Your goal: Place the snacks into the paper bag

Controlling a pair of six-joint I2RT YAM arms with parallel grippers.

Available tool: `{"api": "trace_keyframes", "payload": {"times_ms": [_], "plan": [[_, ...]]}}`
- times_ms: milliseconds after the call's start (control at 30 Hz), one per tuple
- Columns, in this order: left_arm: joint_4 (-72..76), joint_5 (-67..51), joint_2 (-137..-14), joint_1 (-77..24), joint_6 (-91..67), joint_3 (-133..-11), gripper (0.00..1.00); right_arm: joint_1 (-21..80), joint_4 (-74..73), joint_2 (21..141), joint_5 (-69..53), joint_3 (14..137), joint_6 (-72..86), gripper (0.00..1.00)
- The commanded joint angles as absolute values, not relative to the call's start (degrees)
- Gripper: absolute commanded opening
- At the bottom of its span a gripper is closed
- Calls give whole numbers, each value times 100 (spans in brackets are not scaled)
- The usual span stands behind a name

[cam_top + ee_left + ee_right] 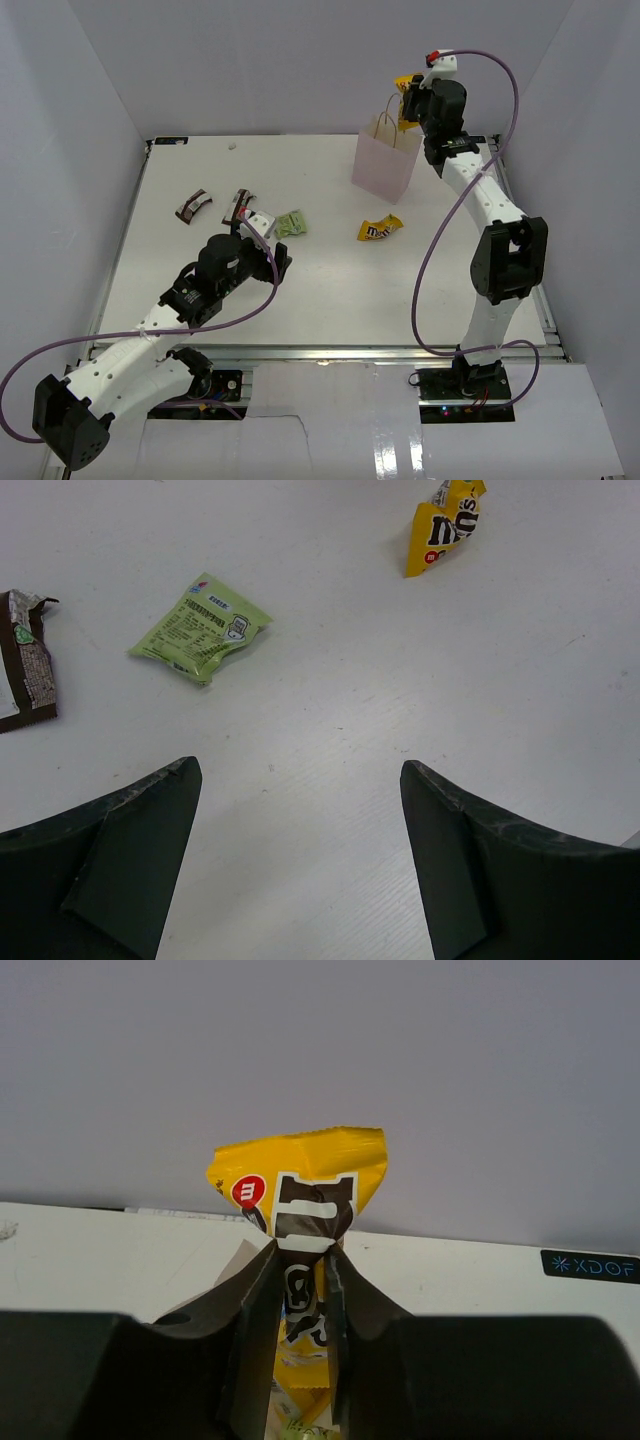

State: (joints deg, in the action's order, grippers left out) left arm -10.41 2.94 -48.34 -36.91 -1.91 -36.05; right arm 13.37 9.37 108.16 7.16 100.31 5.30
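Observation:
The pale pink paper bag stands upright at the back right of the table. My right gripper hangs just above its mouth, shut on a yellow candy bag, which also shows in the top view. Between the fingers, the right wrist view shows the lower part of the same bag and a bit of green lower down. A second yellow bag lies on the table. My left gripper is open and empty, well above the table. A green pouch lies ahead of it to the left. Two brown bars lie at the left.
White walls close off the table at the left, back and right. The nearer brown bar shows at the left edge of the left wrist view. Purple cables loop beside both arms.

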Motion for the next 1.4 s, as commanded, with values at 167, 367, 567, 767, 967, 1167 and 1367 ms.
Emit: {"api": "trace_keyframes", "payload": {"times_ms": [167,367,567,767,967,1167,1367], "plan": [[-1090,299,-4834,-3665,-149,-3691,91,1433,1503,10732,695,9564,580,43],[-1090,264,-4825,-3665,-141,-3691,91,1433,1635,10337,668,9220,483,49],[-1090,211,-4781,-3665,-158,-3700,91,1336,1486,9539,-633,8615,-226,61],[-1107,53,-4685,-3665,-167,-3709,92,1081,-807,8859,-4622,7866,-3063,90],[-1116,9,-4658,-3665,-167,-3726,92,1528,-6193,9684,-5137,8648,-9691,85],[-1125,61,-4641,-3665,-158,-3700,92,2223,-4977,9957,-3072,8280,-9370,86],[-1116,70,-4693,-3665,-149,-3691,93,2566,-4694,11028,-2191,8911,-8887,86]]}}
